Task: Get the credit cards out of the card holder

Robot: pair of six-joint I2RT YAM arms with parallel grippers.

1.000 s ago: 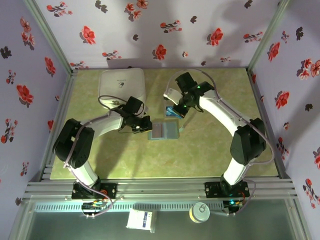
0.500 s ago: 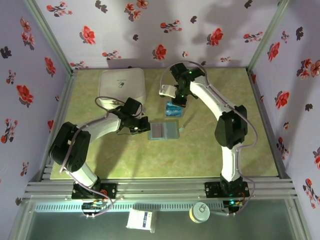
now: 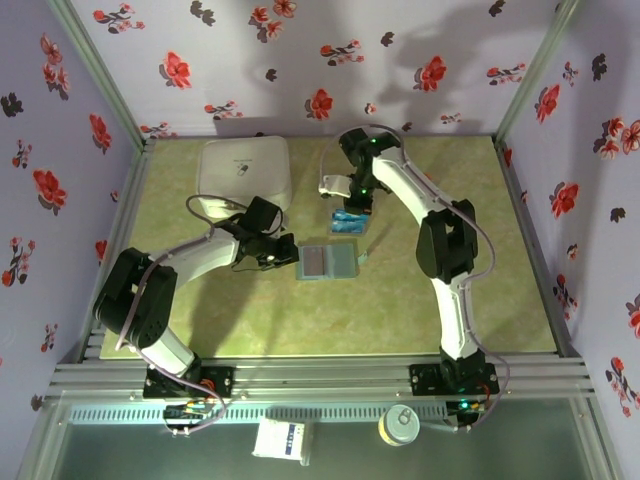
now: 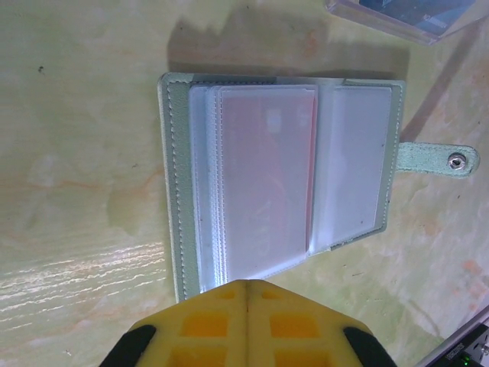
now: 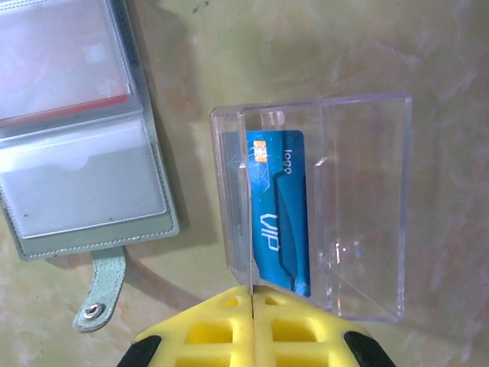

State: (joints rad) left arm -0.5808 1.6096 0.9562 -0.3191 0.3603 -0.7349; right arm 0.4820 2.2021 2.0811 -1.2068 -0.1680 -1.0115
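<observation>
Comparing with a second ago, we see the right arm folded farther back, its right tool (image 5: 252, 294) pressed together, empty, over the clear tray (image 5: 363, 199) where the blue card (image 5: 279, 206) lies. The left tool (image 4: 246, 287), likewise pressed together, stays at the edge of the open card holder (image 4: 177, 191) on the table (image 3: 300, 320), the red card (image 4: 267, 168) in its sleeve.

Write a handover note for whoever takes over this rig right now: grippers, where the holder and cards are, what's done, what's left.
Left gripper: fingers shut, nothing held, at the edge of the card holder.
Right gripper: fingers shut, no card held, over the clear tray.
Card holder: lying open on the table, beside the tray.
Red-orange card: in a clear sleeve of the holder.
Blue card: in the clear tray.
Done: blue card out.
Left: pull out the red-orange card.
</observation>
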